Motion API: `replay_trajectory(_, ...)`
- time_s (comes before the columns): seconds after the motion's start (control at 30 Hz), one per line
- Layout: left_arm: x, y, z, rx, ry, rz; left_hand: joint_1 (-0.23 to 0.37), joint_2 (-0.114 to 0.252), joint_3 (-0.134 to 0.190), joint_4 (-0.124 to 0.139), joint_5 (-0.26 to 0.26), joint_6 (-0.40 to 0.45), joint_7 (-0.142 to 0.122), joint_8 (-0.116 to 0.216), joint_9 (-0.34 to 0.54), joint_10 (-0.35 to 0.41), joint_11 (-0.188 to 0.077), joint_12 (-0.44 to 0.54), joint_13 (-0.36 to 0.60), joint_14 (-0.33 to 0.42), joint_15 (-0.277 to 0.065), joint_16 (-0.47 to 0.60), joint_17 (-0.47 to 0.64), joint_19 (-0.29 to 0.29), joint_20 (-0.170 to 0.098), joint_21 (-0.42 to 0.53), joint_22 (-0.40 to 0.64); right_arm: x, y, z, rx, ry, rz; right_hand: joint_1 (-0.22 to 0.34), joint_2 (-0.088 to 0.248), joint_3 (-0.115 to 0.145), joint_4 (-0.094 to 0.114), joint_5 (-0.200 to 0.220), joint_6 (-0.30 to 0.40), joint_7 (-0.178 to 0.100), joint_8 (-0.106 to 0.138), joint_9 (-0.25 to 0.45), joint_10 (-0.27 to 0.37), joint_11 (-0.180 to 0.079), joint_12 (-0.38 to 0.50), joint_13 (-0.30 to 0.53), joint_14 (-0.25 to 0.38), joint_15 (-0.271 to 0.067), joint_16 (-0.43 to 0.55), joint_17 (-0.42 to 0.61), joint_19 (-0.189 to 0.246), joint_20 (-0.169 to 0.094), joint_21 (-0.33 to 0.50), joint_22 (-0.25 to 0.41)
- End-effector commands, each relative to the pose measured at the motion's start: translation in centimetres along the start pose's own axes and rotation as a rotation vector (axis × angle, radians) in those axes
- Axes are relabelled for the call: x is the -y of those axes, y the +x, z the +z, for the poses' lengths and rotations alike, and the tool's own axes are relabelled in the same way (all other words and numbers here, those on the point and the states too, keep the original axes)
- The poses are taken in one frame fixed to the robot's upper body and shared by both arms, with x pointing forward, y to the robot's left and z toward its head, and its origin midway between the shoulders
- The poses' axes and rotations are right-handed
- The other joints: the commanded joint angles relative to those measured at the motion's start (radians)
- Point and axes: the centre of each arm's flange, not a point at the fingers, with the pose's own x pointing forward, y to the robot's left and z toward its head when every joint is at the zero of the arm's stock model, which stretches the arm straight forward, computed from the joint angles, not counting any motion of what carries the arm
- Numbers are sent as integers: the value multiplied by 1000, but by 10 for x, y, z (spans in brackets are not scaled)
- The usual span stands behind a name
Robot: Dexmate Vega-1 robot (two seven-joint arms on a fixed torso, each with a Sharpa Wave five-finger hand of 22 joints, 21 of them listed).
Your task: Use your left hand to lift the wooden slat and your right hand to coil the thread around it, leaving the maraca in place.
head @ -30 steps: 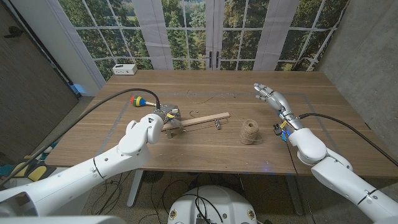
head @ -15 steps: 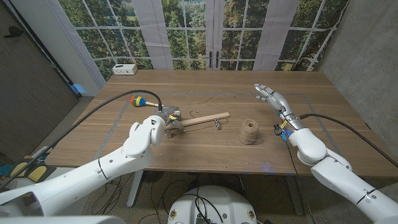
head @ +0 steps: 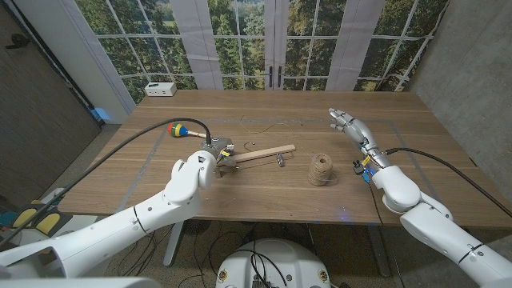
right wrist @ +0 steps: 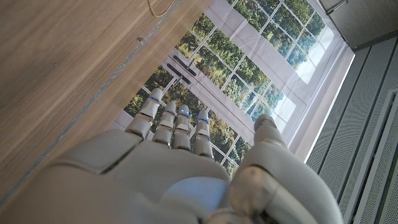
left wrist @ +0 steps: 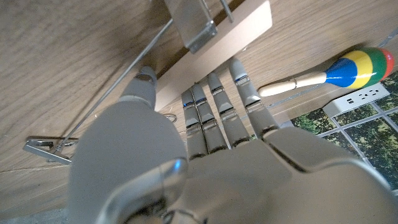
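Observation:
The wooden slat (head: 264, 154) lies slanted on the table's middle, with a metal clip (head: 281, 161) on it. My left hand (head: 213, 158) is at the slat's left end. In the left wrist view its straight fingers (left wrist: 214, 99) reach onto the slat (left wrist: 217, 53) near the clip (left wrist: 194, 26), the thumb alongside, and nothing is gripped. A spool of brown thread (head: 321, 170) stands right of the slat. The maraca (head: 182, 130), with a coloured head (left wrist: 359, 63), lies behind my left hand. My right hand (head: 349, 123) hovers open above the table's right side, fingers spread (right wrist: 177, 127).
A loose strand of thread (head: 268, 124) lies on the table behind the slat. A white power strip (head: 161, 89) sits at the far left corner. A black cable (head: 136, 132) runs over my left arm. Windows stand behind the table.
My left arm has come down a little, bringing the hand lower at the slat's left end. The right hand has hardly moved.

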Motion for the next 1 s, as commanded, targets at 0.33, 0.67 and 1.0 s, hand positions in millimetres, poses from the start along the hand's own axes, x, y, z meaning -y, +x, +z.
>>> replay_trajectory(0.33,15,12,-1,2,-54,-17,283,97,104,-30,-32,228,6,62,10,222,-9,57,25,336,-173,101,7,209,-175,113,8,3,2,-4,-14,7,-13,-14,1,-2,5,-2,9,-1,-3,3,8,-3,-4,6,10,-4,1,3,11,2,-4,4)
replay_trajectory(0.67,23,17,-13,-27,-57,120,449,101,118,-21,-42,371,49,89,17,335,20,74,48,493,-175,121,26,266,-243,219,13,4,-1,-7,-27,10,-22,-19,0,-4,8,-2,8,-1,-3,3,9,-3,-4,6,12,-1,0,3,12,2,-6,4)
replay_trajectory(1.0,2,-1,-21,5,-131,460,490,92,74,-15,-37,430,45,94,19,349,52,88,107,535,-170,178,112,234,-225,277,21,5,-9,-8,-34,12,-41,-18,3,-2,6,-1,8,-1,-4,3,10,0,-6,6,12,-3,-2,2,13,1,-8,4)
